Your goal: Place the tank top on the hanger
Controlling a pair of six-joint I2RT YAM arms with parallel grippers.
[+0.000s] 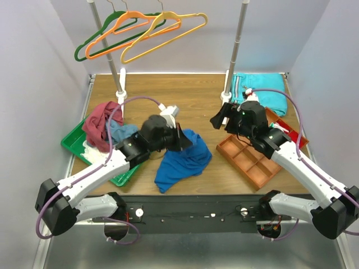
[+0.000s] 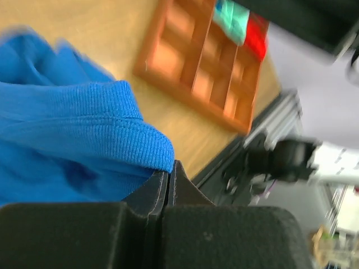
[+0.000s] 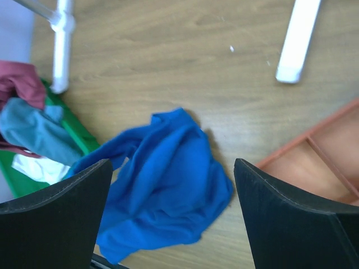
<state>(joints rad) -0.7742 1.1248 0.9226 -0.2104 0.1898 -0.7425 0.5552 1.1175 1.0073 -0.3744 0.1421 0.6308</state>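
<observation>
Left claw (image 2: 168, 180) pinched closed on ribbed edge of royal blue tank top (image 2: 73, 129); remainder sags below it. Right claw (image 3: 171, 179) spread wide, empty, cloth beneath. Judged light, limp, unlikely to slip; second hold advised at a shoulder strap.

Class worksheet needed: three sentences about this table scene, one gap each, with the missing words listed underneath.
1. The left gripper is shut on the royal blue cloth tank top, while the right gripper is ____.
2. The thin yellow triangular hanger hangs beside an orange hanger and a ____ one.
3. The green plastic tray of cloths lies on the ____ arm's side.

Missing words: open; green; left
</observation>
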